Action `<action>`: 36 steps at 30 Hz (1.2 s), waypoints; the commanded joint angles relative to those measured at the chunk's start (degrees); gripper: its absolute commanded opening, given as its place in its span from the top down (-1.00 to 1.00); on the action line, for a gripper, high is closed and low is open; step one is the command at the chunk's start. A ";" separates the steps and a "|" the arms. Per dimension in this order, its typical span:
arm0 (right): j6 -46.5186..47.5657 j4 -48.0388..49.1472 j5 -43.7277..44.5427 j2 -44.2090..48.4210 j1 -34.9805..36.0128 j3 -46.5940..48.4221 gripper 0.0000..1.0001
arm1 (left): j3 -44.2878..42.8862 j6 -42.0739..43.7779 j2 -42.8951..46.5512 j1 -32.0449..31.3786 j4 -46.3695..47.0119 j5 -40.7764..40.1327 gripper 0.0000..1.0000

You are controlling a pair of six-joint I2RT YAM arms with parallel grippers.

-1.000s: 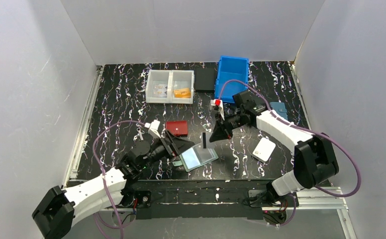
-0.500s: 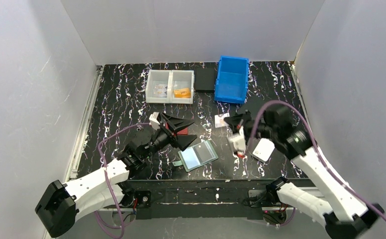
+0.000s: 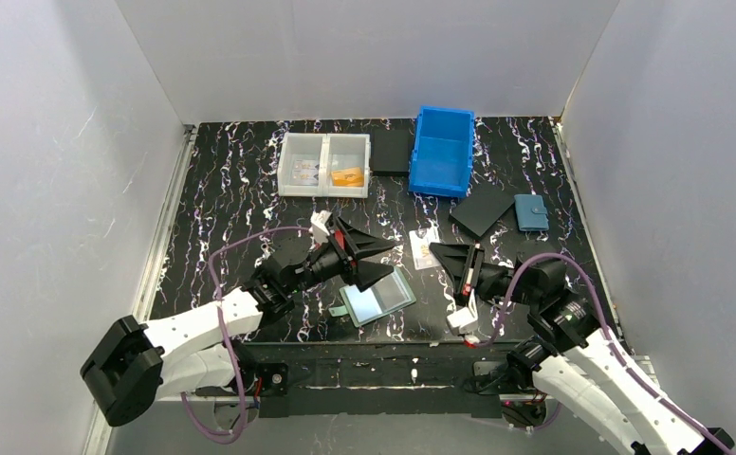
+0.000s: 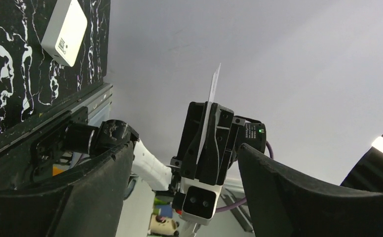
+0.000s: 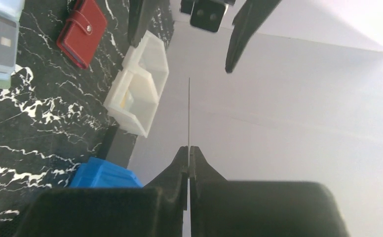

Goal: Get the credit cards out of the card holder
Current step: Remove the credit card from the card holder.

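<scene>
- The sage-green folding leather-like card holder (image 3: 402,287) lies open on the black marbled table (image 3: 231,190), near its front edge, between the two arms.
- The right gripper (image 5: 189,153) is clamped on one thin plastic card (image 5: 189,113), held edge-on in the air and apart from the holder — that one is out.
- The left gripper (image 3: 395,261) hangs with its jaws spread, empty.
- An orange card (image 3: 348,176) sits in the clear two-compartment tray (image 3: 324,136).
- A light-blue card (image 3: 372,300) remains in the holder's pocket — so the job looks partly done.

Three card holders (image 3: 347,305), two black pads (image 3: 391,150) (image 3: 483,210), one blue bin (image 3: 443,150)
</scene>
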State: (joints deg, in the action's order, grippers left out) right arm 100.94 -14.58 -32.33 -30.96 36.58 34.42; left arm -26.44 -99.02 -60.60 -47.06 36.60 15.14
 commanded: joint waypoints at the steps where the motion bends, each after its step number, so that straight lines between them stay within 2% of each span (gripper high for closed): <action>1: 2.85 7.21 -2.38 2.60 0.49 -3.41 0.97 | -4.50 6.49 -2.22 -1.13 1.81 5.89 -0.53; 6: 1.78 8.39 -3.58 4.17 0.66 -5.39 0.97 | -4.41 10.07 -4.24 -1.67 5.21 6.77 -0.53; 9: 0.33 9.38 -3.70 4.58 0.82 -6.01 0.97 | -4.06 10.34 -5.85 -2.09 8.44 6.58 -0.40; 17: -1.59 10.95 -4.76 4.47 1.63 -7.44 0.97 | -5.64 9.34 -13.66 -3.72 16.43 7.51 0.12; 21: -2.61 11.49 -4.03 3.98 2.44 -7.61 0.97 | -5.30 7.58 -17.69 -4.13 25.04 7.33 0.48; 25: -3.14 11.54 -3.49 4.14 3.18 -8.07 0.97 | -4.94 5.89 -21.22 -4.39 33.25 7.53 0.62; 27: -3.12 11.35 -3.27 4.36 3.55 -8.39 0.97 | -4.96 5.17 -23.24 -4.60 36.85 7.74 0.95; 30: -3.04 10.09 -2.73 4.39 3.96 -8.28 0.97 | -4.31 2.97 -25.26 -4.69 41.92 7.73 1.00; 31: -2.83 8.51 -2.51 4.31 4.01 -7.79 0.89 | -3.86 2.77 -25.27 -4.64 42.96 7.72 1.00; 32: -2.21 5.90 -2.27 4.04 4.03 -6.76 0.66 | -3.39 3.23 -25.00 -4.58 43.37 7.72 1.00; 35: -1.80 -6.96 -0.68 1.61 4.03 -2.45 -0.55 | -1.57 8.35 -23.00 -3.22 40.56 9.01 1.00; 36: -4.57 -9.56 -0.23 0.65 4.03 -0.71 -0.83 | -0.81 11.23 -21.91 -2.54 38.26 9.54 1.00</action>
State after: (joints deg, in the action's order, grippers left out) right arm 98.08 -12.06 -33.02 -27.58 40.02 27.37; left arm -29.29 -94.40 -86.06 -51.01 74.28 22.28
